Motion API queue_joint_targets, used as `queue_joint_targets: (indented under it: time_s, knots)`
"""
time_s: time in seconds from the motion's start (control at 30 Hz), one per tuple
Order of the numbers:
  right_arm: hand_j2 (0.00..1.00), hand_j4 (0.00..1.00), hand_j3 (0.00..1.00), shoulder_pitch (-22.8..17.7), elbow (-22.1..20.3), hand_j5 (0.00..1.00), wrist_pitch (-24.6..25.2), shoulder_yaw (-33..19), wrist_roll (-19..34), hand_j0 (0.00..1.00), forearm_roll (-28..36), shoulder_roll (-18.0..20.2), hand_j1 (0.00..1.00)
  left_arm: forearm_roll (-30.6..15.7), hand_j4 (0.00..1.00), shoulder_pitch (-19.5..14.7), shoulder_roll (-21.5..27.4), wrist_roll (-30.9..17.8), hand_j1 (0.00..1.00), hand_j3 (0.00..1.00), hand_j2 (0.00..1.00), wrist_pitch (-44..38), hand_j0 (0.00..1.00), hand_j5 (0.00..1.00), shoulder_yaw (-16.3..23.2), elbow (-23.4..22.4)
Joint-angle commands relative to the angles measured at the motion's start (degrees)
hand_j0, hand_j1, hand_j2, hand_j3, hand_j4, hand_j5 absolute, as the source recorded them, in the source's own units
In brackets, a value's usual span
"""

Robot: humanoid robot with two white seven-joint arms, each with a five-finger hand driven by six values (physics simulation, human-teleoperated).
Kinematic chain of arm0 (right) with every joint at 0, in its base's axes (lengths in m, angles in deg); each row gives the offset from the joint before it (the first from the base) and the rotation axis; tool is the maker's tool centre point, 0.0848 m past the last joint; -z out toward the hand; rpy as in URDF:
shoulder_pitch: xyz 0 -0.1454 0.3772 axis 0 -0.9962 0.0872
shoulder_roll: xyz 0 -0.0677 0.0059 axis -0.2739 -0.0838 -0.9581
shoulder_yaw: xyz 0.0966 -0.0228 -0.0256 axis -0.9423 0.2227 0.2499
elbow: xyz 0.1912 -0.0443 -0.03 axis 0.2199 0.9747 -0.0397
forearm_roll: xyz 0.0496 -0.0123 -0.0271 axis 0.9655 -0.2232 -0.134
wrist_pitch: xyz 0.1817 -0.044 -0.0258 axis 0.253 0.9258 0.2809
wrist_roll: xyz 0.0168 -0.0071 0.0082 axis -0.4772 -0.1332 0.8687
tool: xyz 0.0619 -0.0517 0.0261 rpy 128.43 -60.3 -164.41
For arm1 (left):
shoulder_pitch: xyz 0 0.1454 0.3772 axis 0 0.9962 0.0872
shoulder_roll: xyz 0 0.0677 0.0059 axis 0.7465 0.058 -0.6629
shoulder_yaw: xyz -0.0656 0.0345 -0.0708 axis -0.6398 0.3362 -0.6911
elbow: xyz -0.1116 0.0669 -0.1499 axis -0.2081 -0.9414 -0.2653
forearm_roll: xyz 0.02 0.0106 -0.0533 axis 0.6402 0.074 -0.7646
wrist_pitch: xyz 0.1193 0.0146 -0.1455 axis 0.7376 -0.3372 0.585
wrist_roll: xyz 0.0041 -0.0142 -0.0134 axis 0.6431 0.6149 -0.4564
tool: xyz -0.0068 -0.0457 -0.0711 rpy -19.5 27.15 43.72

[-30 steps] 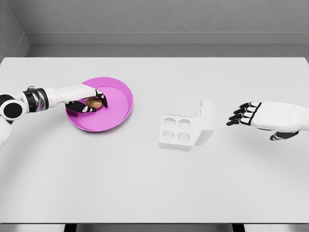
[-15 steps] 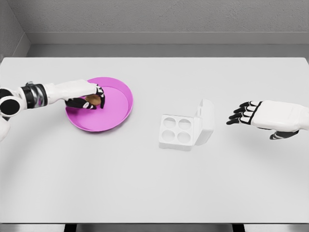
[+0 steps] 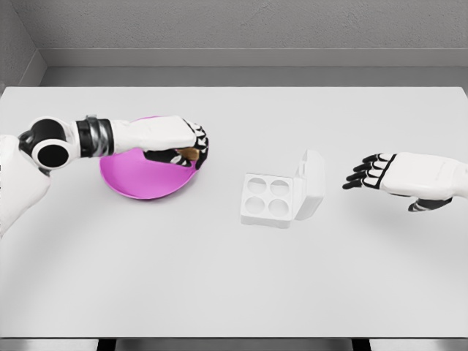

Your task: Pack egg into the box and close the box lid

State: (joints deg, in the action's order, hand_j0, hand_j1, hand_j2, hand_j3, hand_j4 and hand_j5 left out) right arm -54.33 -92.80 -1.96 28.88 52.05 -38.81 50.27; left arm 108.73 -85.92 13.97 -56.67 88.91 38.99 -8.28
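Head view: small brown egg (image 3: pixel 188 154) is gripped by left hand (image 3: pixel 183 142) above pink round plate's (image 3: pixel 139 183) right rim, for carrying toward open white four-cup box (image 3: pixel 269 198); right hand (image 3: pixel 380 174), fingers spread, empty, waits right of lid (image 3: pixel 310 183).

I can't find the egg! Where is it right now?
The egg is in the left hand, held by its fingers over the right rim of the pink plate, left of the open white box.
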Motion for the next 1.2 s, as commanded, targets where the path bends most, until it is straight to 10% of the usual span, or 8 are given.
queue_joint_targets:
  time_s: [0.0, 0.4, 1.17]
  knots:
    - [1.0, 1.0, 1.0, 0.1, 0.0, 1.0, 0.1, 0.0, 0.0, 1.0, 0.3, 0.1, 1.0, -0.4, 0.3, -0.1, -2.0, 0.1, 0.3, 0.3, 0.3, -0.2, 0.3, 0.3, 1.9, 0.4]
    - [1.0, 1.0, 1.0, 0.1, 0.0, 1.0, 0.1, 0.0, 0.0, 1.0, 0.3, -0.1, 1.0, -0.4, 0.31, -2.9, -10.8, 0.1, 0.31, 0.31, 0.31, -0.2, 0.31, 0.31, 6.3, 0.9]
    - [1.0, 1.0, 1.0, 0.0, 0.0, 1.0, 0.1, 0.0, 0.0, 1.0, 0.3, -0.3, 1.0, -0.3, 0.54, -2.9, -10.6, 0.1, 0.54, 0.54, 0.54, -0.2, 0.54, 0.54, 8.5, 0.0]
